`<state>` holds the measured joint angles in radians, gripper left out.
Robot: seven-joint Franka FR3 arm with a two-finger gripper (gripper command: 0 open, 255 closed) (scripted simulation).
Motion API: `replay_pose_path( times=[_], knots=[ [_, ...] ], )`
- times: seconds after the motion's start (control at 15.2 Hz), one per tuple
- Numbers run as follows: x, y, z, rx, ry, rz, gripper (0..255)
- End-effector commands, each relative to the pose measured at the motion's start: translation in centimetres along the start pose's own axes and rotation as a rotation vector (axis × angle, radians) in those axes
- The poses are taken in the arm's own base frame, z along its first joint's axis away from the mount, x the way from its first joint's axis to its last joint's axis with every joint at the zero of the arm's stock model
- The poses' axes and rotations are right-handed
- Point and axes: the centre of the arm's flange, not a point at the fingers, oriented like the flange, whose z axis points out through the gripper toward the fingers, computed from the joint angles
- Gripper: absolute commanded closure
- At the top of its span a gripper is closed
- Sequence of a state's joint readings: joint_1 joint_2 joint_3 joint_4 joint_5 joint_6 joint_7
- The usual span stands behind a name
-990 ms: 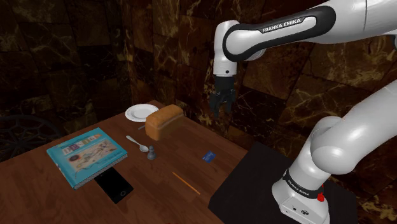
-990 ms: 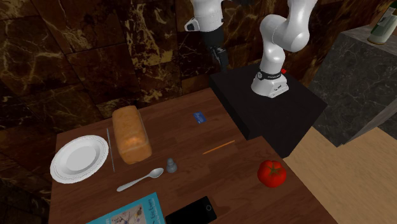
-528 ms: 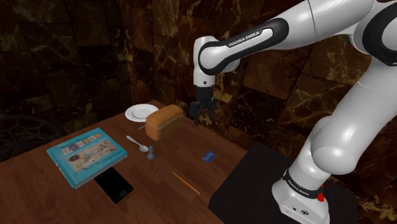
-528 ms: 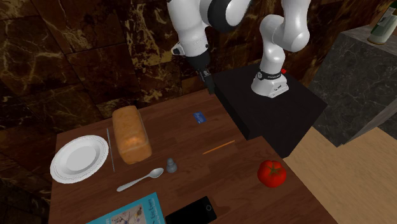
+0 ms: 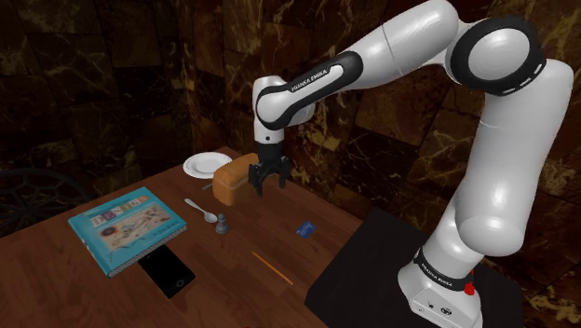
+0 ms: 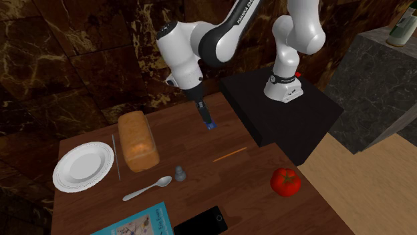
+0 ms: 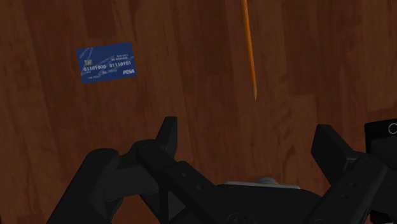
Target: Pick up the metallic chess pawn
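Above a brown wooden table (image 6: 194,143) before dark marbled walls (image 5: 93,75), the end effector (image 5: 268,183) hangs open.

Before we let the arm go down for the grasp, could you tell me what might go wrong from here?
1. The pawn is small and upright; the open gripper, above the table near the blue card, could topple it if it descends off-centre.
2. The spoon lies with its bowl right beside the pawn, so a finger may catch it.
3. The bread loaf lies close too; the arm might brush it.
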<state>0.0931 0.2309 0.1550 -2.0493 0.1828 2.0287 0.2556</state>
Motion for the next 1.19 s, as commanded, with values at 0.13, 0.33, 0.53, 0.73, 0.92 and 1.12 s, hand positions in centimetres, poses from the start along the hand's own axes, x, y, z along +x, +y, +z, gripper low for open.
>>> replay_pose_path(
  times=[0.13,0.33,0.53,0.73,0.92,1.12],
  knots=[
    [4.6,-1.9,2.7,0.006,-0.009,0.013,0],
    [7.8,-3.3,4.6,0.010,-0.016,0.022,0],
    [11.0,-4.7,6.6,0.015,-0.023,0.031,0],
    [14.3,-6.1,8.6,0.019,-0.030,0.040,0],
    [17.5,-7.5,10.6,0.023,-0.037,0.049,0],
    [19.3,-8.2,12.2,0.025,-0.040,0.054,0]
  ],
)
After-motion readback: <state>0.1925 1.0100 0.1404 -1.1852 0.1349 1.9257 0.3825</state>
